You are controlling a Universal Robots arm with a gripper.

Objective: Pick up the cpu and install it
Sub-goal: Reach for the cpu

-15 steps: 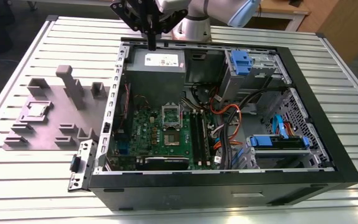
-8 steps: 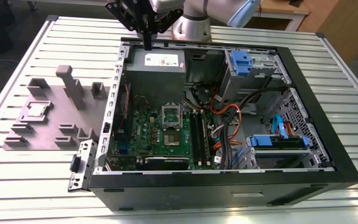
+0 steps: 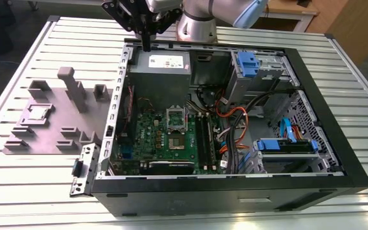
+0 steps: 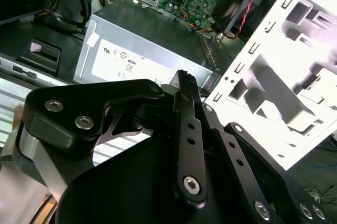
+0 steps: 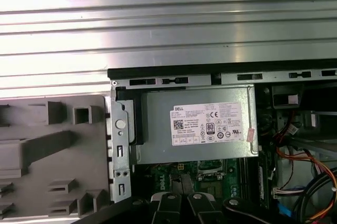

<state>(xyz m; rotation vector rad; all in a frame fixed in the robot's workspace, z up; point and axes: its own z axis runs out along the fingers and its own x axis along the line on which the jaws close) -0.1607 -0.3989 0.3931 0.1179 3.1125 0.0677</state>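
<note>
The black two-fingered gripper [image 3: 147,46] is held above the rear rim of the open black computer case [image 3: 235,201], over the grey boxed power supply [image 3: 165,62]. Its fingers are pressed together, with nothing between them. The cpu [image 3: 38,113], a small flat silvery square chip, is seated in a recess of the large grey plastic tray with raised blocks [image 3: 43,139]. The tray lies on the ribbed metal table [image 3: 30,191], at the exterior view's left of the case and well apart from the gripper. The green motherboard [image 3: 152,139] is hemmed in by the case walls and by orange cables [image 3: 232,112].
</note>
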